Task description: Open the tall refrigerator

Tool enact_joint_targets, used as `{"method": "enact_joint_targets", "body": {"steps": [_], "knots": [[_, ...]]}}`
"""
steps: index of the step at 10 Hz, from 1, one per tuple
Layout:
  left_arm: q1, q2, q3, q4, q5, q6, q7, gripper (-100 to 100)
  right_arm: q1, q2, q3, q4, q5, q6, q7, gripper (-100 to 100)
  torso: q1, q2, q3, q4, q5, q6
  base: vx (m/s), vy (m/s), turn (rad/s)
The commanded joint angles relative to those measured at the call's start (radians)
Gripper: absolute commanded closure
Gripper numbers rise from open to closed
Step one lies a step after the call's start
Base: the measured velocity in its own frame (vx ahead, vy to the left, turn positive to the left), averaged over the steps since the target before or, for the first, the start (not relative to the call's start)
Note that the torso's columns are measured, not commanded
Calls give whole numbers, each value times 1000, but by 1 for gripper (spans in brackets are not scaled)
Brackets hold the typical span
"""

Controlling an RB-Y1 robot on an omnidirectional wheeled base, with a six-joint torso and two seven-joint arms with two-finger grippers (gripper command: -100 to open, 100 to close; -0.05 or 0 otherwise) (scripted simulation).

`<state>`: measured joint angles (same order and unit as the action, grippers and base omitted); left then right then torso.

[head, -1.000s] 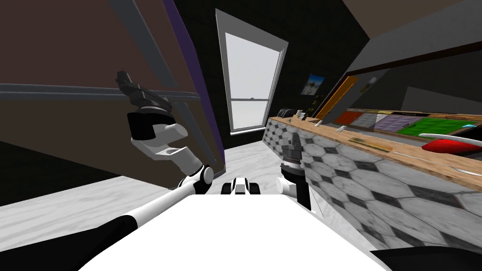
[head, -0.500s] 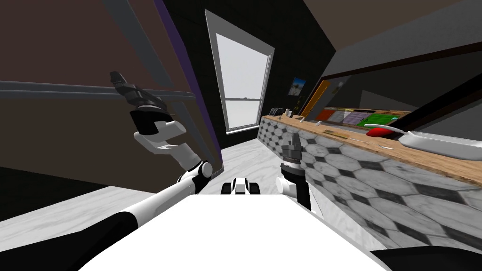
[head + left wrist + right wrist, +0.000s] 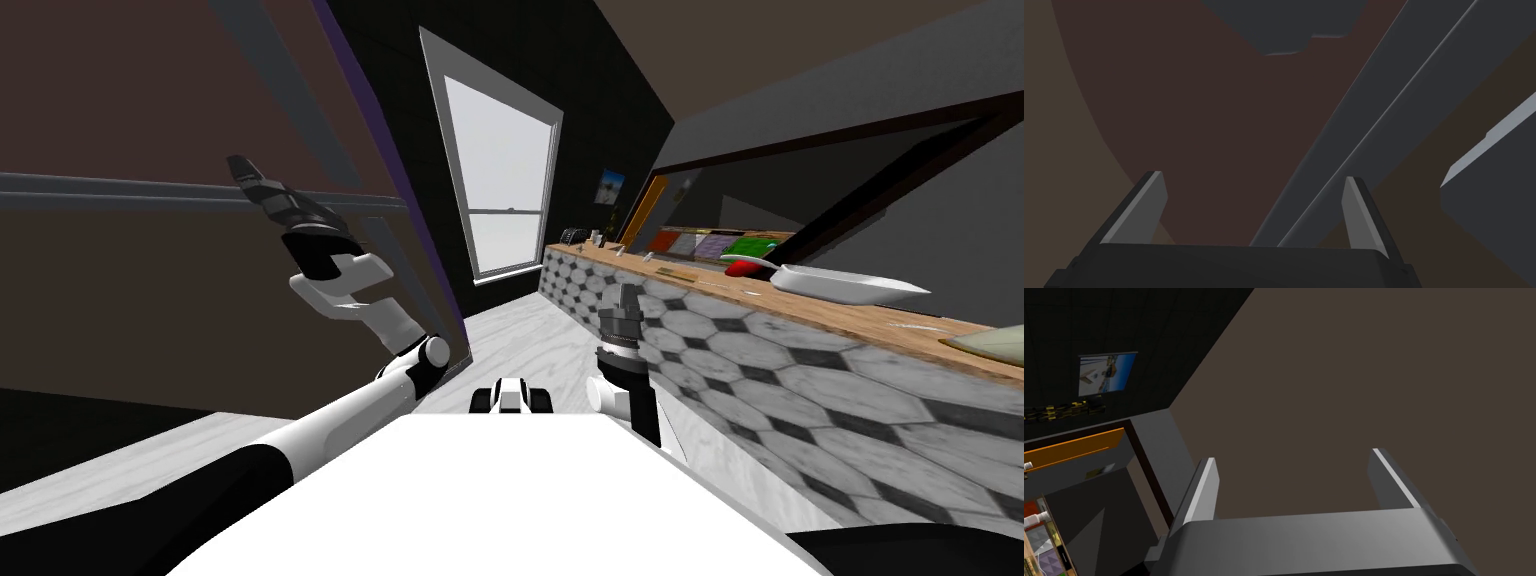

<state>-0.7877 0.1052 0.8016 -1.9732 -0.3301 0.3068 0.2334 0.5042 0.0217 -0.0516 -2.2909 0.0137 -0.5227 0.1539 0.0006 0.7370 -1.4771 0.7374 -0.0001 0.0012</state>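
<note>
Nearest us, in the lower middle of the head view, the right gripper (image 3: 622, 292) points upward beside the counter, and its two blades stand wide apart. At the upper left of that view, our left arm is raised towards the tall dark brown refrigerator (image 3: 150, 300), whose flat front covers the upper left of the frame. The left gripper (image 3: 243, 168) is still short of that front, over a grey bar that crosses it. In the left wrist view its fingers (image 3: 1146, 210) are spread wide. A long dark grey bar (image 3: 1374, 100) rises out of the gap between them and slants away past the tip of one finger, much closer to that finger than to the other. The left-hand blade does not touch it, but we cannot tell whether the right-hand blade does.

Farther off, along the right of the head view, runs a counter with a wooden top and a front of grey and white hexagon tiles (image 3: 760, 360), with a long white dish (image 3: 850, 283) lying on it. A pale marbled floor (image 3: 520, 345) lies between the counter and the refrigerator. A white-framed window (image 3: 505, 190) stands in the dark wall at the upper middle.
</note>
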Motion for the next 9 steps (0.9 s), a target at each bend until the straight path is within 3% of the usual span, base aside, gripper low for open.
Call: {"method": "enact_joint_targets", "body": {"steps": [1,2,3,4,5,6,7,8,9], "knots": [[-42,19,48,68,-35,-51,4,-100,0,0,0,0,0,0,0,0,0,-2,-1,0,0,-1,-97,-4,-241],[-42,19,48,93,-35,-51,4,-100,0,0,0,0,0,0,0,0,-1,0,-1,0,0,1,-108,12,-192],[-77,37,89,125,-65,-92,8,-100,0,0,0,0,0,0,0,0,0,-2,-1,0,0,1,-127,7,-257],[-77,37,89,159,-65,-92,8,-100,0,0,0,0,0,0,0,0,0,-2,-2,1,-2,1,-109,7,-150],[-75,34,86,146,-63,-90,7,-100,0,0,0,0,0,0,0,0,0,-3,-2,0,-1,0,-41,5,-18],[-42,19,48,100,-35,-51,4,100,0,0,0,0,0,0,0,0,0,-4,-2,-1,0,-1,93,7,228],[-42,19,48,93,-35,-51,4,100,1,0,0,0,0,0,0,0,0,-8,-4,-2,0,-2,125,9,235],[-7,2,6,61,-5,-15,1,100,1,0,0,0,0,0,0,0,0,-6,-4,-2,0,-1,156,-6,381],[-7,2,6,35,-5,-10,1,100,1,0,0,0,0,0,0,0,-1,-4,-2,-1,0,-2,125,-32,120]]}}
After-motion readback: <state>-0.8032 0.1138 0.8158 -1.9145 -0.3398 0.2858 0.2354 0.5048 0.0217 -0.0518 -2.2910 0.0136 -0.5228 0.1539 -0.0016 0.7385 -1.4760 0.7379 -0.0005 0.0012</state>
